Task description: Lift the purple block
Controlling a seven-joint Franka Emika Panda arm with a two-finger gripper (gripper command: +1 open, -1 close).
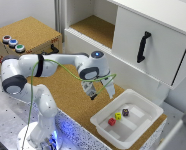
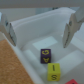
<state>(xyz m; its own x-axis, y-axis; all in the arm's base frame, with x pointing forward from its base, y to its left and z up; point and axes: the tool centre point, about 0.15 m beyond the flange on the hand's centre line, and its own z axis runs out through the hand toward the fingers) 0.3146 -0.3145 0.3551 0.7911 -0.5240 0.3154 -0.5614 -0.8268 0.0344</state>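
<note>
**A:** Exterior view first. Where's the purple block (image 1: 125, 112)?

**B:** Inside the white tray (image 1: 145, 102), on its floor, toward the far side. Yellow cube (image 1: 118, 116) sits just beside it, red cube (image 1: 112, 121) next along, nearer the front rim. All three lie in a diagonal row, close together, none stacked. Tray sits on the cork surface (image 1: 68, 97) at the exterior view's right.

**A:** End effector?

**B:** End effector (image 1: 99, 93) hangs above the tray's far-left part, roughly in line with the block and clearly above it. Fingers spread, nothing between them. Released.

**A:** Wrist view?

**B:** Same story. Both fingers (image 2: 7, 29) frame the shot wide apart, empty. Purple block (image 2: 45, 54) is low in the gap, yellow cube (image 2: 54, 74) close by; can't tell if they touch. Tray wall (image 2: 30, 22) runs behind them. Red cube just shows at the bottom edge here.

**A:** Handling?

**B:** My guess: small rigid cube, light, flat faces, not fragile. Should pinch fine on two opposite side faces, centred. Faces look smooth, so a square grip matters more than force.

**A:** Orientation, long axis?

**B:** It's a cube, so no long axis. Rests flat on one face; pale markings on top. Side faces look roughly square to the finger line in the wrist view, slight yaw possible.

**A:** Risk?

**B:** Yellow cube's proximity. Pick the face pair that keeps a finger out of that gap.
</note>
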